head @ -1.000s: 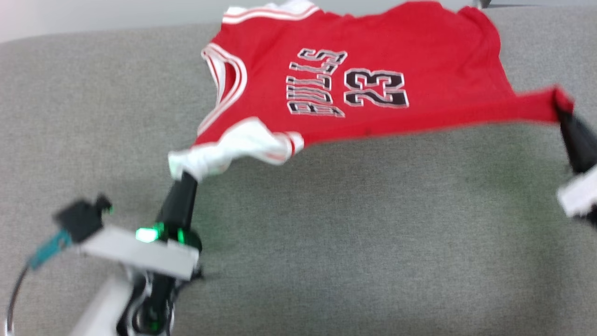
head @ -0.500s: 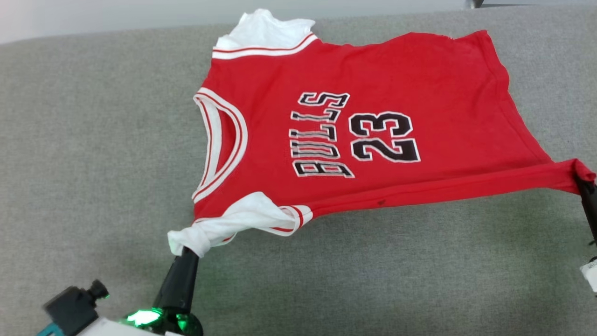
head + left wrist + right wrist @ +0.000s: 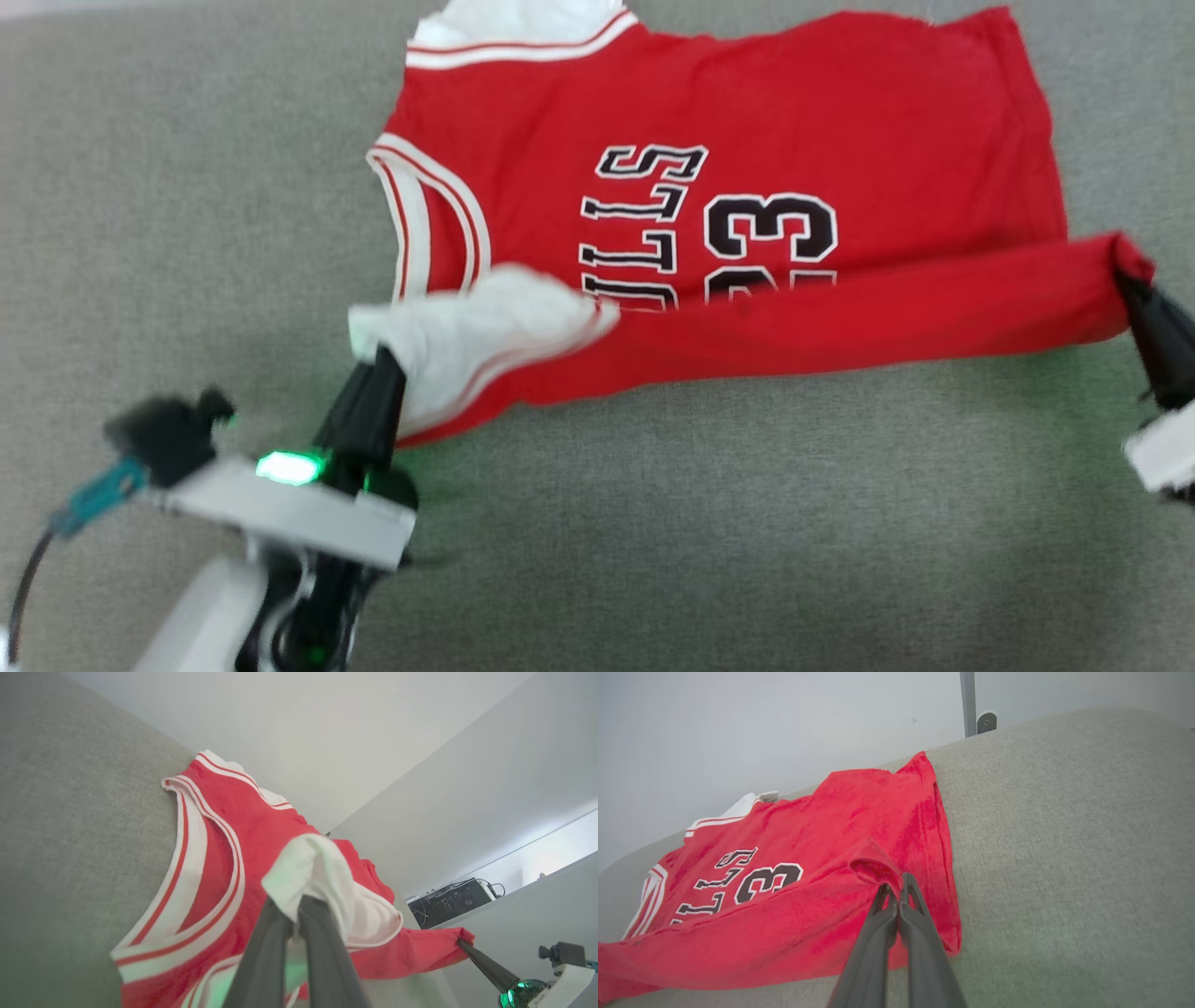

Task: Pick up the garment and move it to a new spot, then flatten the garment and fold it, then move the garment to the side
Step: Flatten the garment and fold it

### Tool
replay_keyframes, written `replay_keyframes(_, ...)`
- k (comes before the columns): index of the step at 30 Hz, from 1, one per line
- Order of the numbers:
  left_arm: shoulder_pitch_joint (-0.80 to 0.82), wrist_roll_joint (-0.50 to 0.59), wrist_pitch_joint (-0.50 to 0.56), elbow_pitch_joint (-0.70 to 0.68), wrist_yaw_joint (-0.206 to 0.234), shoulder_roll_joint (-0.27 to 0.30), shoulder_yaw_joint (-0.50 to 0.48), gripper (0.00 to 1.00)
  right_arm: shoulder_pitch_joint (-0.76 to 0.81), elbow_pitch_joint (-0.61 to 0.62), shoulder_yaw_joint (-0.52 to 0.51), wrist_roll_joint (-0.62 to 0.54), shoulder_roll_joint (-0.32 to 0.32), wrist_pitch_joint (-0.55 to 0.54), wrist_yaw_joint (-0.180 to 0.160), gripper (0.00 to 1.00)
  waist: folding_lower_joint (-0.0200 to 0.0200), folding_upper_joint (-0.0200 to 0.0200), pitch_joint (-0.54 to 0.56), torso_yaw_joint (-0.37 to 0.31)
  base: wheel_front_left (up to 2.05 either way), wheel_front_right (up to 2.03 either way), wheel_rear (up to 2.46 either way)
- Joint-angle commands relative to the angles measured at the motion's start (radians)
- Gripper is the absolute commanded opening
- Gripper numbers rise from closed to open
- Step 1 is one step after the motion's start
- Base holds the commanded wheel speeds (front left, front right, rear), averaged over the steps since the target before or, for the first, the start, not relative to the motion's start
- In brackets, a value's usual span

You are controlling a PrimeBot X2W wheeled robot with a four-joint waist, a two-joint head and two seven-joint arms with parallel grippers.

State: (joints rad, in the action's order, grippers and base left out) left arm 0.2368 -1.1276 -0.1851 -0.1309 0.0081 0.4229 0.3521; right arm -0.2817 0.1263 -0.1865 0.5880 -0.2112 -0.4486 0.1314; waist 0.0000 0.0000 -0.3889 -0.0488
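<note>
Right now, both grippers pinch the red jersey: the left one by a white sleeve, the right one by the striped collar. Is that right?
Not quite. The right gripper pinches a plain red corner of the jersey at its hem, not the striped collar; the right wrist view shows it. The left gripper does hold a white sleeve.

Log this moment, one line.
step: fold | left gripper: shut on garment, white sleeve | right gripper: shut on hem corner | near edge raised over lettering | rest on grey surface
</note>
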Motion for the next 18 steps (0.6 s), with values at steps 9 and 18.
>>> replay_keyframes(9,0.252,0.040,-0.011,0.243,-0.065,-0.059,0.020,0.00,-0.142,-0.119,-0.038,-0.068,0.010,0.020,-0.002,0.00,0.0000,0.0000,-0.098,0.015,0.00,0.00,0.00)
replay_keyframes(18,0.280,0.055,-0.017,0.399,-0.087,-0.076,0.045,0.00,-0.164,-0.195,-0.020,-0.083,0.010,0.048,-0.002,0.00,0.0000,0.0000,-0.134,0.014,0.00,0.00,0.00)
